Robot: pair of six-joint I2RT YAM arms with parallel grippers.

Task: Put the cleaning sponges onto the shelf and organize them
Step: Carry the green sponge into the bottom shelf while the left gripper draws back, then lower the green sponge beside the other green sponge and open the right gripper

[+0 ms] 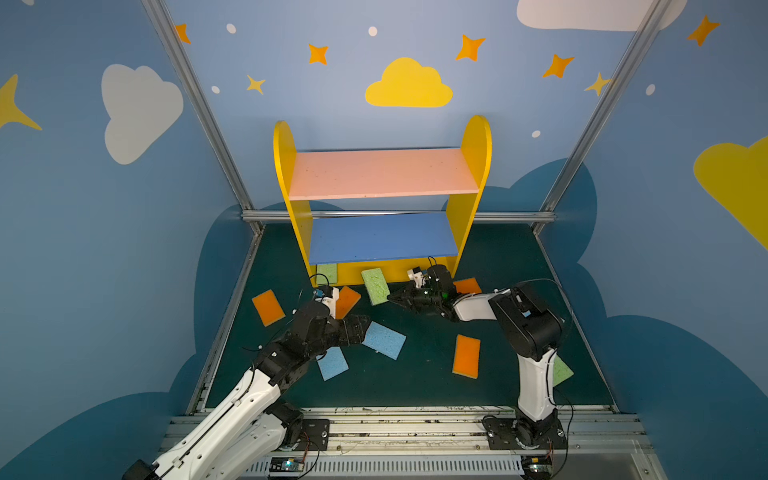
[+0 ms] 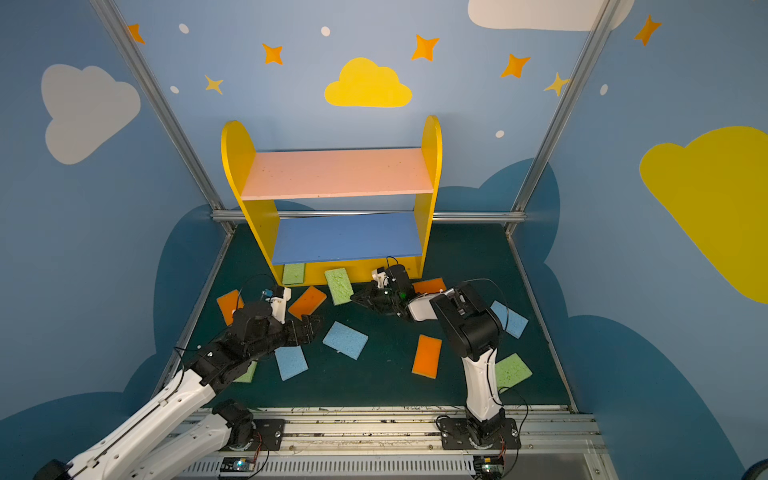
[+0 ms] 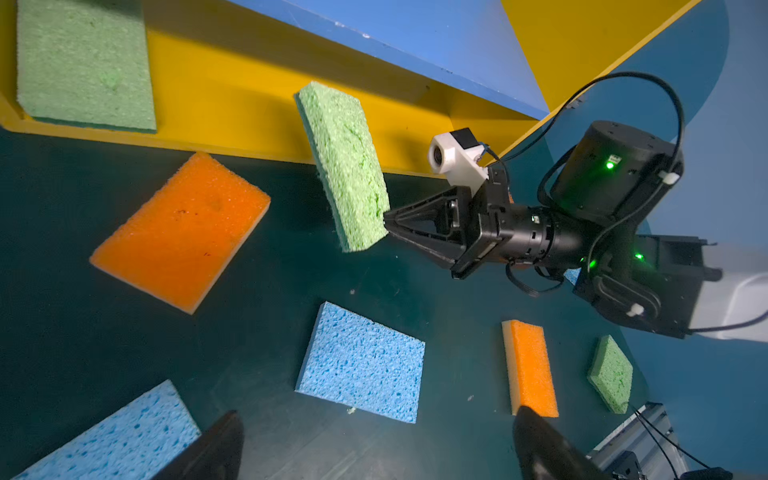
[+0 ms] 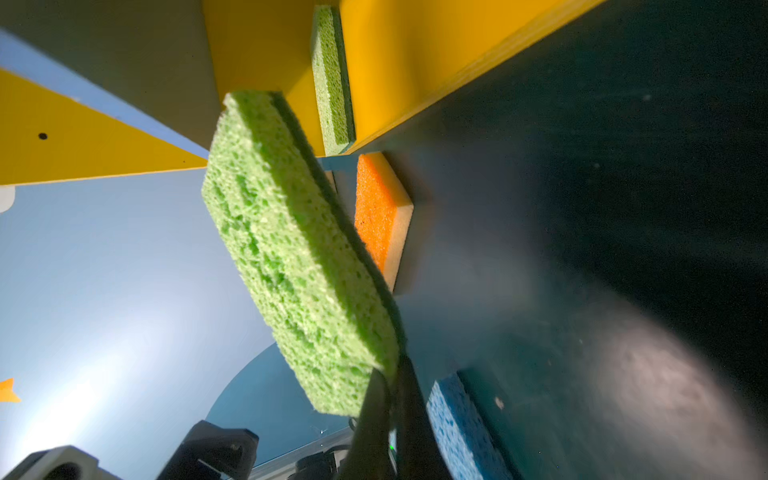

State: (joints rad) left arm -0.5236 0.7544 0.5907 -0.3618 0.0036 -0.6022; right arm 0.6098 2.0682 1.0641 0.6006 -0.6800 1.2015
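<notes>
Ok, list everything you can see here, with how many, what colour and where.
Shelf: one, yellow sides, pink, blue and yellow boards, back of mat.
Shelved green sponge: one, light green, bottom yellow board, left end.
Held green sponge: one, light green, in right pincer, before shelf.
Loose green sponges: two, light green, front of mat.
Orange sponges: four, orange, scattered on mat.
Blue sponges: three, light blue, scattered on mat.
Left pincer: one, black, open, empty, over mat.
Right pincer: one, black, shut on Held green sponge.

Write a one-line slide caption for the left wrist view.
Right gripper holds a green sponge by its end, near the shelf.
</notes>
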